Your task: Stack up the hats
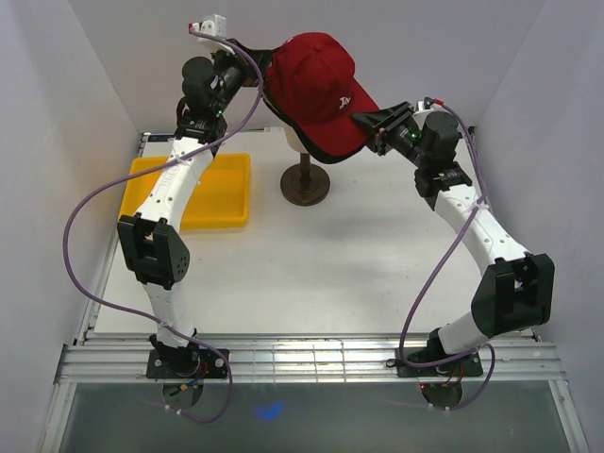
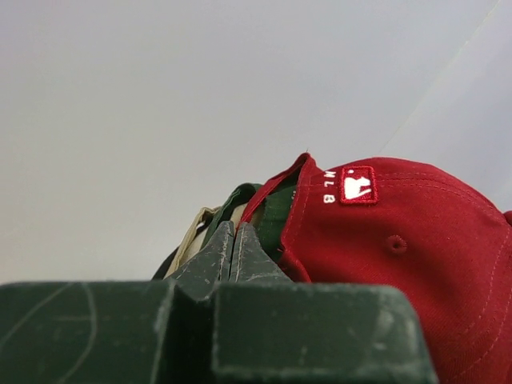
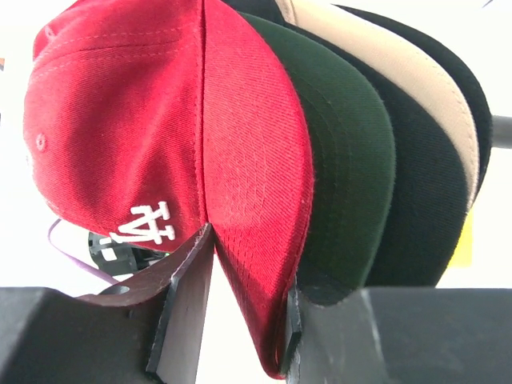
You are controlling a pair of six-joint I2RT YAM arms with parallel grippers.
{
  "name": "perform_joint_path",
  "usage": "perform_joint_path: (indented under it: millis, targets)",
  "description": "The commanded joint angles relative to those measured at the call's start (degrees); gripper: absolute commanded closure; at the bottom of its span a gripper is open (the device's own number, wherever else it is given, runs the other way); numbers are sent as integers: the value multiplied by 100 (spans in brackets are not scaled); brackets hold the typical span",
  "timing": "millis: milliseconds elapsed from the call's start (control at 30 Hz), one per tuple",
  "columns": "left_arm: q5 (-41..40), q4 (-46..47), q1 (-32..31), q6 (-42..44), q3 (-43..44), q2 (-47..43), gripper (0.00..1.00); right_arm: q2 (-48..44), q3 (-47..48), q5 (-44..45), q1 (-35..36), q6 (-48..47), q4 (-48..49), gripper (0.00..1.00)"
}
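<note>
The hats sit nested in one stack on the mannequin head, with the red cap [image 1: 316,90] outermost. In the right wrist view the red cap [image 3: 160,120] covers the dark green brim [image 3: 344,160], a black brim [image 3: 424,200] and a tan brim [image 3: 408,72]. My right gripper [image 3: 244,272] stands open around the red brim; light shows between the brim and the left finger. At the rear of the stack my left gripper [image 2: 234,232] is shut, fingertips pressed together beside the red cap's back [image 2: 400,240] and the green rim [image 2: 276,212]. Both the left gripper [image 1: 247,75] and the right gripper [image 1: 363,123] flank the stack.
The mannequin head's dark stand [image 1: 305,184] rises from the white table at the back centre. A yellow tray [image 1: 231,203] lies to its left, under the left arm. White walls close in on the back and both sides.
</note>
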Motion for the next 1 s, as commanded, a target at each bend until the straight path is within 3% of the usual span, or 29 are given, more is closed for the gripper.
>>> perform_joint_path:
  millis: [0, 500, 967]
  targets:
    - [-356, -1213, 55, 296, -7, 121, 100, -12, -309, -76, -160, -527, -1131, 62]
    - [-514, -1397, 64, 314, 265, 165, 100, -215, -582, -120, -459, -624, -1192, 56]
    - [-523, -1389, 151, 287, 248, 121, 97, -171, -257, -129, -468, -860, -1280, 52]
